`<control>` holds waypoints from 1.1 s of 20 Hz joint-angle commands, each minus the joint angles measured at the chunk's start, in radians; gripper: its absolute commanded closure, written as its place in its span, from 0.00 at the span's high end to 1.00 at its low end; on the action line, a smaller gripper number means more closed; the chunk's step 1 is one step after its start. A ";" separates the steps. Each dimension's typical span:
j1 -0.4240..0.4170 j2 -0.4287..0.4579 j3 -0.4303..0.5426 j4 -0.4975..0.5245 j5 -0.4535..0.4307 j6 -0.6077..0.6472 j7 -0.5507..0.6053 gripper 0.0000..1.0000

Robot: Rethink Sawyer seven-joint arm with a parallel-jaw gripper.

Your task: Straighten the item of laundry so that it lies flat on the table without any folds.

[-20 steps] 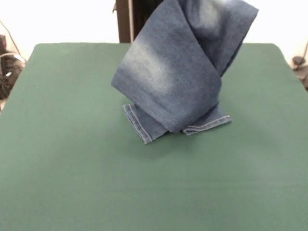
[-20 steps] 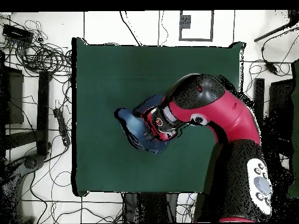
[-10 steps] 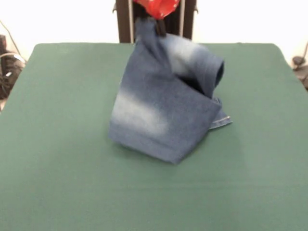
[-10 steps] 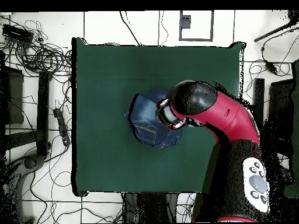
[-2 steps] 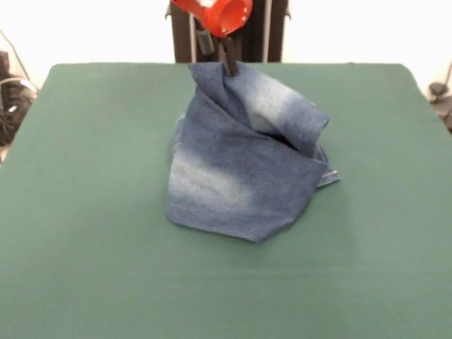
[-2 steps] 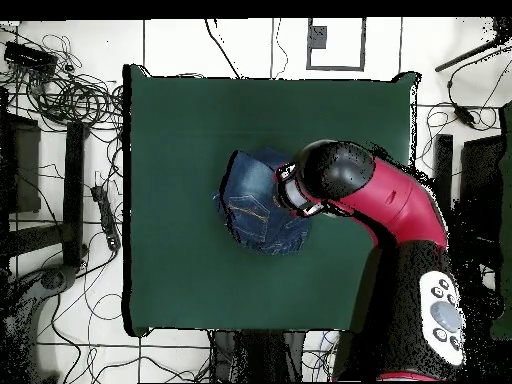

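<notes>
The item of laundry [image 5: 236, 176], small blue denim jeans with faded whitish patches, sits as a folded heap in the middle of the table [image 5: 92, 212]. One part is doubled over itself and a hem sticks out at the right. Its far top corner rises to a peak, and my gripper [image 5: 228, 65] is shut on that corner, low over the table's far half. In the overhead view the jeans [image 6: 255, 205] lie bunched just left of the red and black arm [image 6: 340, 178]. The arm's wrist hides the gripper there.
Green table cloth [image 6: 180, 130] surrounds the heap on all sides. Cables and equipment [image 6: 60, 90] lie on the floor beyond the table's edge. The arm's base [image 6: 420, 310] stands off the table's side.
The gripper has come down with the jeans in its hold. The hanging cloth has sunk and now rests in a lower, wider heap on the table.
</notes>
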 commanded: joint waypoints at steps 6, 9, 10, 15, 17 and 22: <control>-0.041 0.138 0.103 -0.006 -0.164 -0.176 -0.156 1.00; -0.057 0.144 0.117 -0.049 -0.228 -0.247 -0.191 1.00; -0.070 0.148 0.130 -0.061 -0.252 -0.294 -0.208 1.00; -0.128 0.171 0.212 -0.072 -0.337 -0.450 -0.233 1.00; -0.150 0.181 0.241 -0.070 -0.380 -0.514 -0.233 1.00; -0.189 0.207 0.289 -0.060 -0.530 -0.634 -0.267 1.00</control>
